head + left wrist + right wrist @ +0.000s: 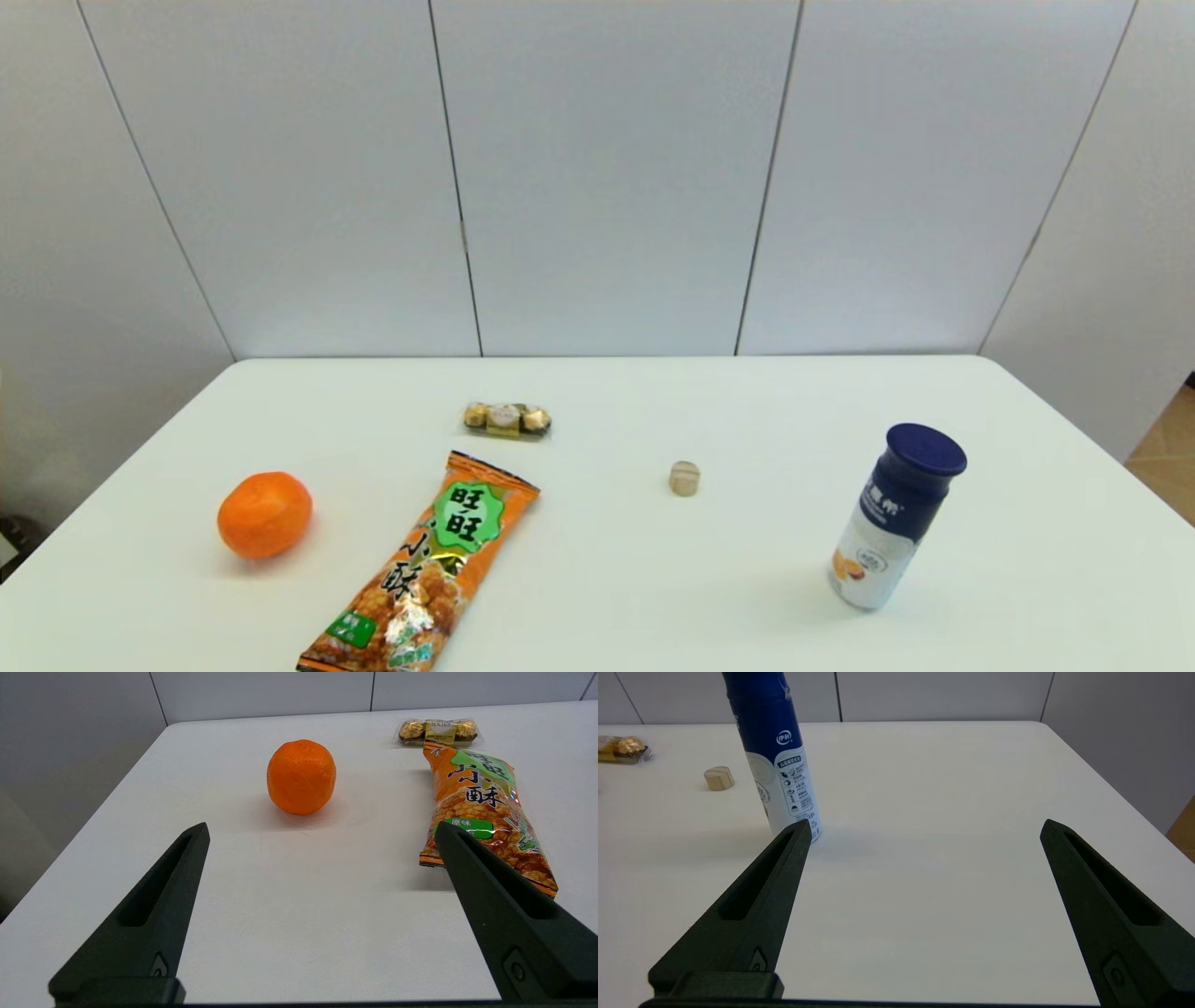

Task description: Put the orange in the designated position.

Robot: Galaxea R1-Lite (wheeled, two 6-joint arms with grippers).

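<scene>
The orange (pixel 265 514) is a round, dimpled fruit resting on the white table at the near left. It also shows in the left wrist view as the orange (pixel 301 776), ahead of my left gripper (pixel 322 828), which is open, well short of the fruit and holding nothing. A small tan wooden disc (pixel 684 478) sits near the table's middle. My right gripper (pixel 924 826) is open and holds nothing, hovering at the near right beside the bottle. Neither arm shows in the head view.
A long orange snack bag (pixel 425 569) lies just right of the orange. A pack of gold-wrapped chocolates (pixel 507 419) lies behind the bag. A blue-capped white bottle (pixel 892 518) stands at the right. The table's left edge (pixel 93 821) runs close to the orange.
</scene>
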